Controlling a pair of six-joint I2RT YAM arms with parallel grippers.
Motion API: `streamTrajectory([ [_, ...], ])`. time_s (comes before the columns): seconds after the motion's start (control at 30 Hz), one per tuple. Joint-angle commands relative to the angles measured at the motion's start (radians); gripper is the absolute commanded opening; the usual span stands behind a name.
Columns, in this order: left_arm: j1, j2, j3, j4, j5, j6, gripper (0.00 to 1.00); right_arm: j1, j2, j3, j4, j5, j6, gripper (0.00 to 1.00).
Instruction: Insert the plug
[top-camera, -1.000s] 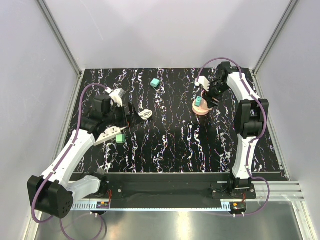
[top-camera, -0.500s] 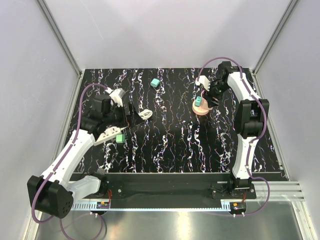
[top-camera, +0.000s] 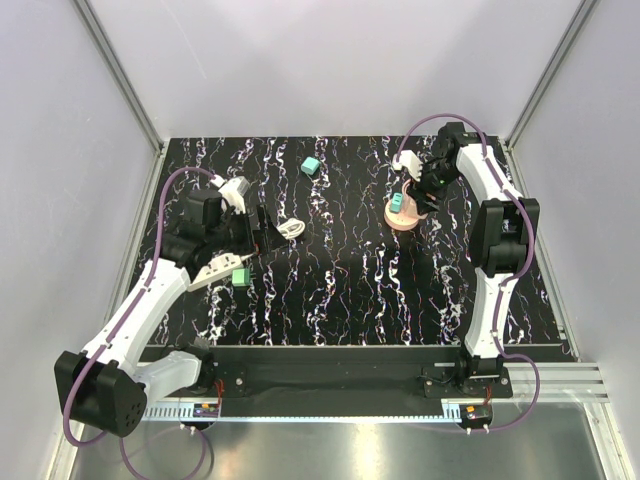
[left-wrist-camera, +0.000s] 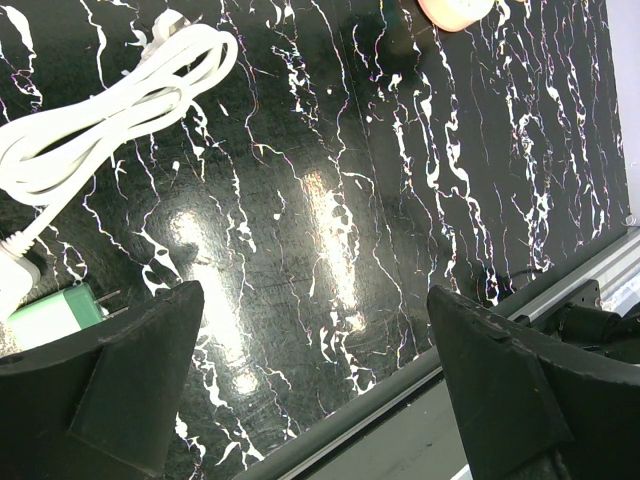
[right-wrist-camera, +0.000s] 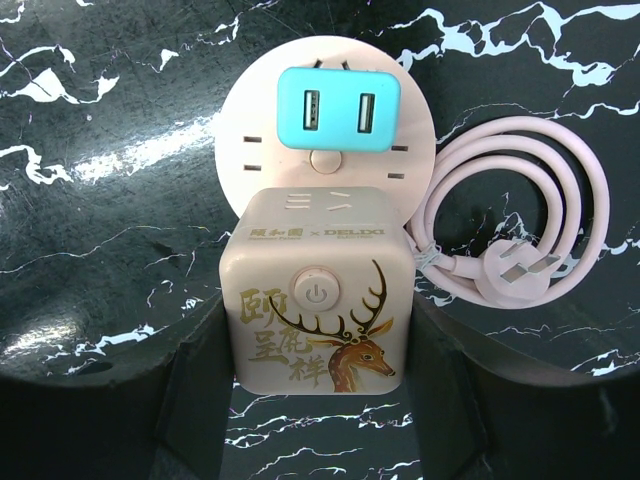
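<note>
A small teal plug (top-camera: 311, 166) lies loose at the back middle of the black marbled table, away from both grippers. A second teal block with two USB ports (right-wrist-camera: 338, 112) sits plugged into the round pink socket base (right-wrist-camera: 250, 130), also seen from above (top-camera: 398, 205). My right gripper (right-wrist-camera: 318, 340) is shut on the pink cube socket (right-wrist-camera: 318, 300) with the deer picture; it shows in the top view (top-camera: 424, 198). My left gripper (left-wrist-camera: 312, 292) is open and empty above bare table, beside the white power strip (top-camera: 214, 268).
A brighter green cube (top-camera: 241, 276) with prongs lies by the white strip, also in the left wrist view (left-wrist-camera: 55, 312). A coiled white cord (left-wrist-camera: 110, 110) lies beside it. A coiled pink cord with its plug (right-wrist-camera: 505, 262) lies behind the pink socket.
The right wrist has shifted very slightly toward the back right. The pink socket and the left arm have not moved.
</note>
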Motion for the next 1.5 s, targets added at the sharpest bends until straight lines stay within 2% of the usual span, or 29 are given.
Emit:
streamTrajectory([
  [0.0, 0.007, -0.007, -0.006, 0.052, 0.026, 0.004, 0.99, -0.005, -0.004, 0.038, 0.008, -0.034, 0.010, 0.00],
  [0.47, 0.011, -0.001, -0.004, 0.051, 0.037, 0.003, 0.99, -0.005, 0.002, 0.009, 0.002, -0.057, 0.021, 0.00],
  [0.9, 0.011, -0.001, -0.003, 0.052, 0.037, 0.004, 0.99, -0.008, 0.019, -0.034, 0.009, 0.054, 0.021, 0.00],
  [1.27, 0.011, -0.001, -0.006, 0.052, 0.038, 0.004, 0.99, -0.014, 0.006, 0.033, 0.015, 0.028, 0.025, 0.00],
  [1.47, 0.011, -0.002, -0.004, 0.052, 0.040, 0.003, 0.99, -0.013, 0.010, 0.018, 0.032, 0.023, 0.016, 0.00],
])
